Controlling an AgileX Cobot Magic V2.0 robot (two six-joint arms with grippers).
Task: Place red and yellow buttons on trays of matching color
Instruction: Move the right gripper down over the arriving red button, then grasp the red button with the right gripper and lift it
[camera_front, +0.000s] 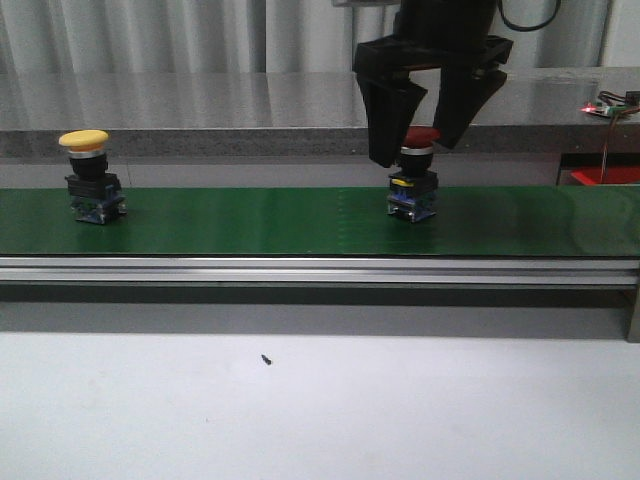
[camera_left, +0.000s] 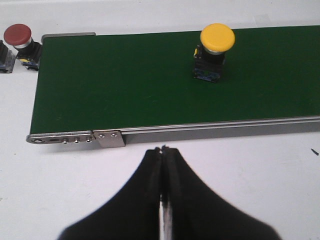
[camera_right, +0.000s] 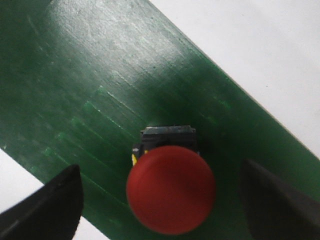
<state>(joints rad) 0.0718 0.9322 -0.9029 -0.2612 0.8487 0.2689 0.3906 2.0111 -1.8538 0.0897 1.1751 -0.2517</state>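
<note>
A red button (camera_front: 418, 138) stands on the green belt (camera_front: 250, 220), right of centre. My right gripper (camera_front: 415, 152) is open, its fingers on either side of the red cap without touching it. In the right wrist view the red button (camera_right: 171, 189) sits between the two fingers, with the gripper (camera_right: 167, 205) wide open. A yellow button (camera_front: 84, 140) stands at the belt's left and also shows in the left wrist view (camera_left: 217, 39). My left gripper (camera_left: 164, 149) is shut and empty over the white table, short of the belt's rail. Part of a red tray (camera_front: 605, 176) shows at the far right. No yellow tray is in view.
A second red button (camera_left: 18, 35) stands on the white table just off the belt's end. An aluminium rail (camera_front: 300, 270) runs along the belt's near edge. A small black speck (camera_front: 266, 359) lies on the table. A circuit board with a red light (camera_front: 610, 108) sits at the back right.
</note>
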